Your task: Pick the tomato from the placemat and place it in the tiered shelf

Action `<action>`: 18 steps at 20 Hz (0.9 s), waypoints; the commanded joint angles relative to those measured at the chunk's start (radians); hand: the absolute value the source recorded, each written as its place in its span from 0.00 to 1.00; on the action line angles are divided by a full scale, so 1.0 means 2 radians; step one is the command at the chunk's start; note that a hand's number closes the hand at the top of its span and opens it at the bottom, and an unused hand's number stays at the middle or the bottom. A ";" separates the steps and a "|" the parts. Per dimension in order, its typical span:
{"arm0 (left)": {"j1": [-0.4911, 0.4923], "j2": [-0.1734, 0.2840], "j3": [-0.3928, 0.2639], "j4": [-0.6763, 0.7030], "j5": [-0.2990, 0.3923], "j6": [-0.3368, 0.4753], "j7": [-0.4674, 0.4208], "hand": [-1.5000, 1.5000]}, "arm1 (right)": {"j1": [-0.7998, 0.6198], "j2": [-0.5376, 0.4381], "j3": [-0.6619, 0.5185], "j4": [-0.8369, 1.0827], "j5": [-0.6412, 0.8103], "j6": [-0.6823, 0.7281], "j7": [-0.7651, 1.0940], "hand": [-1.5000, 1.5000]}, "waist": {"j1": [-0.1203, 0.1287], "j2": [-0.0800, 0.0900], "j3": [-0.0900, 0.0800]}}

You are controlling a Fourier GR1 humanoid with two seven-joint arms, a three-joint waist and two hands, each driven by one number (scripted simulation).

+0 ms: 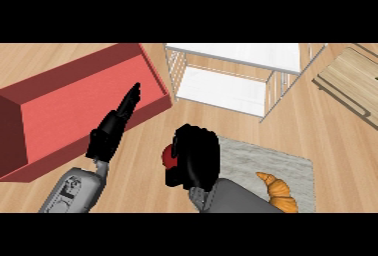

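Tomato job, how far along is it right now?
Done: the right hand has curled round the tomato at the placemat edge. In hand: the grasp; whether it is lifted cannot be told. Left: carrying it up to the white tiered shelf, which holds nothing visible, and releasing. The left hand rests open over the red box. A croissant lies on the placemat.

Right hand [196,157] hides most of the tomato [169,156].
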 commanded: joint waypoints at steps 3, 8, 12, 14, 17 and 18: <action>0.000 -0.007 -0.003 0.016 -0.006 0.005 0.007 0.50 | -0.085 0.006 -0.003 -0.027 0.002 -0.099 0.094 1.00 | -0.008 -0.005 -0.001; -0.013 -0.008 0.005 0.021 -0.002 0.004 0.011 0.50 | -0.141 0.006 -0.021 -0.025 0.027 -0.102 0.119 1.00 | -0.017 -0.009 -0.002; -0.004 -0.001 0.015 0.028 -0.001 0.007 0.012 0.50 | -0.183 0.006 -0.032 -0.005 0.069 -0.075 0.153 1.00 | -0.026 -0.014 -0.003; -0.005 0.000 0.017 0.026 0.004 0.002 0.014 0.50 | -0.213 0.006 -0.050 0.000 0.072 -0.051 0.155 1.00 | -0.029 -0.016 -0.003; 0.016 0.006 0.019 0.026 0.005 0.000 0.002 0.50 | -0.233 0.006 -0.071 0.013 0.099 -0.045 0.155 1.00 | -0.033 -0.017 -0.003; 0.022 -0.005 0.010 0.026 -0.007 0.014 -0.008 0.50 | -0.261 0.006 -0.090 0.027 0.111 -0.043 0.155 1.00 | -0.030 -0.016 -0.003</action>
